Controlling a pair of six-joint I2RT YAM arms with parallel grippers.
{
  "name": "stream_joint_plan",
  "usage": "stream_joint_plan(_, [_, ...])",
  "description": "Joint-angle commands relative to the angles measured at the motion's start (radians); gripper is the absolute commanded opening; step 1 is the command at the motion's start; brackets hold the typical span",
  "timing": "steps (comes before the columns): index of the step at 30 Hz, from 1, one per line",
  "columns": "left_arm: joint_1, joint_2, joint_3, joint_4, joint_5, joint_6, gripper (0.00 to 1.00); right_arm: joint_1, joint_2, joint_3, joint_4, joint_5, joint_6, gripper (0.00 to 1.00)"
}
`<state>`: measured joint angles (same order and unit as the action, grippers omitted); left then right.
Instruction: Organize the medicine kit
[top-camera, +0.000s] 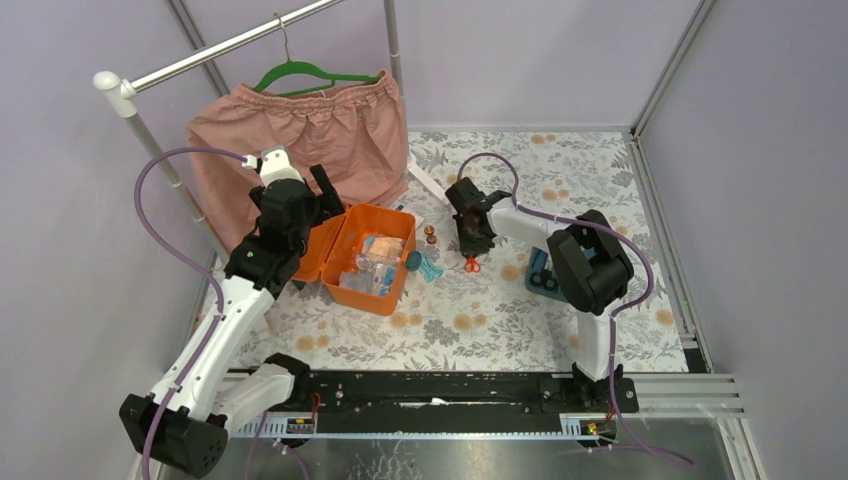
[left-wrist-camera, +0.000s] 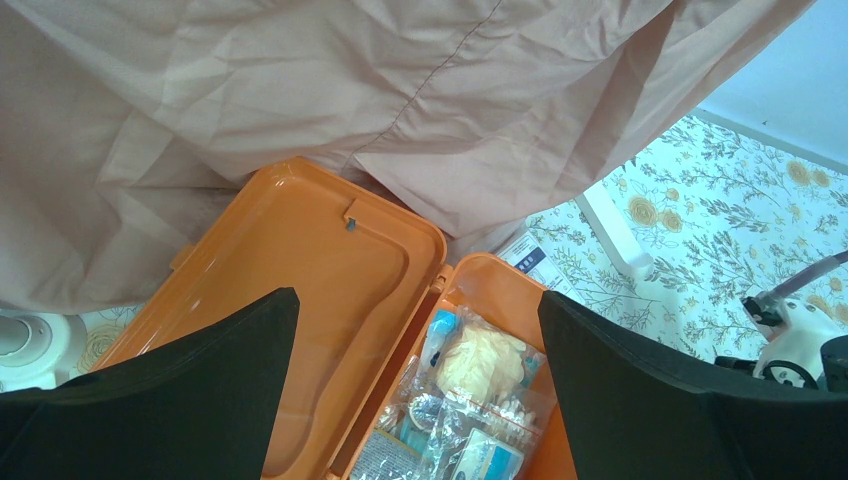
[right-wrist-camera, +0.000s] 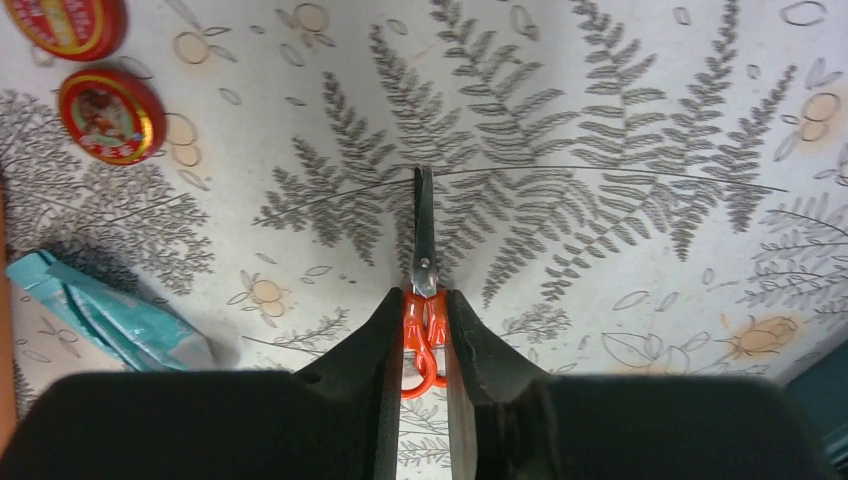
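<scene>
Clamps the right jaws on the orange handles of a small pair of scissors (right-wrist-camera: 424, 265), with one black finger (right-wrist-camera: 350, 380) pressed to each side of the loops and the closed steel blades pointing straight ahead over the floral tabletop (right-wrist-camera: 620, 120). Cannot tell whether the blade tip rests on the cloth or hangs just above it. Holds those scissors to the right of the medicine kit (top-camera: 322, 250), apart from it. Spreads the left jaws wide, with both dark fingers (left-wrist-camera: 190, 395) hovering over the kit, one above the lid and the other above the box half. Finds the kit lying open on the tabletop, its orange lid folded back to the left and its far edge tucked under the hem of a pink garment (top-camera: 300, 140). Hangs that garment from a green hanger (top-camera: 312, 72) on a rail behind the kit. Shows the box half packed with clear plastic bags of supplies, a pale crumpled bundle (left-wrist-camera: 485, 362) among them. Leaves a teal packet (top-camera: 428, 268) just beside the kit's right wall and two small red round tins (top-camera: 430, 236) near it, between kit and scissors. Sets a white strip (left-wrist-camera: 615, 230) behind the kit's right corner. Keeps the dark teal insert tray (top-camera: 533, 283) farther right of the kit, past the scissors, partly hidden by the right arm.
</scene>
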<state>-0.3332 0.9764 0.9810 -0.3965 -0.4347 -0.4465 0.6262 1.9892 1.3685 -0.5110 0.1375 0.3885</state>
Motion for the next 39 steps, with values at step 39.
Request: stream_joint_plan(39, [-0.001, 0.005, -0.013, 0.038, -0.009, 0.005, 0.99, -0.083, -0.080, -0.020, -0.033, -0.041, 0.038, 0.48])
